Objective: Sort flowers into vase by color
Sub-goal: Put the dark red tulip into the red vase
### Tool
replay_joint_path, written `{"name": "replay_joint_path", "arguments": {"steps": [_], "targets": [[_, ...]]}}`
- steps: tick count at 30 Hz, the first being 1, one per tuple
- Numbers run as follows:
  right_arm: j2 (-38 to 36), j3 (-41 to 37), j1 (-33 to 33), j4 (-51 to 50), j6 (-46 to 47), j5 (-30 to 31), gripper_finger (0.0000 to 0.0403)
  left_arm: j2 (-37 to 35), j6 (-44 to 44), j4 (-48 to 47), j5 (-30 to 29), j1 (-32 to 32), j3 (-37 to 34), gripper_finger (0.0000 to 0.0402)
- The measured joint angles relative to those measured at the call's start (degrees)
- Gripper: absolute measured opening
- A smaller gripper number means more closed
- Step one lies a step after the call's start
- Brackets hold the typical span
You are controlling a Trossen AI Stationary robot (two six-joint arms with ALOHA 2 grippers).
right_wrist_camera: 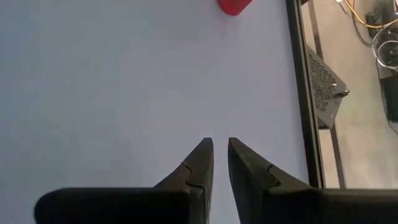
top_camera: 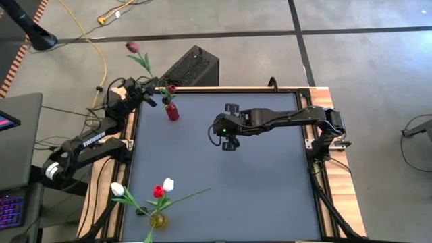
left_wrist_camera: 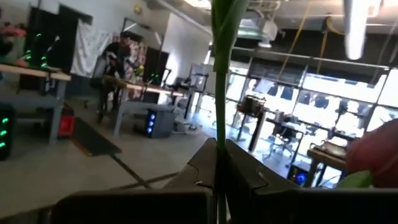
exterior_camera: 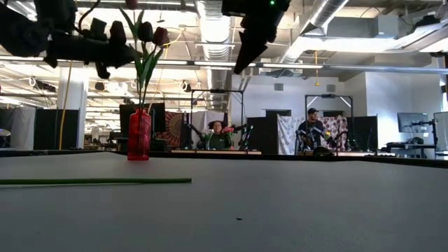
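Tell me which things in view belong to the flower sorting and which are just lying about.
Part of the job:
- red vase with tulips in it
- yellow vase with white and red tulips
- purple tulip, stem pinched in the left gripper
- right gripper, empty above the table

Lying about:
- black box behind the table
- yellow cable on the floor
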Motion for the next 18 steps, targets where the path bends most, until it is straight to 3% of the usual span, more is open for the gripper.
{"name": "replay_joint_path", "arguments": {"steps": [18], "targets": [[0.0,0.0,-0.1,0.3,0.3,0.0,0.0075,8.5,2.3,3.9,-0.4,-1.1,0.0,0.0000]]}}
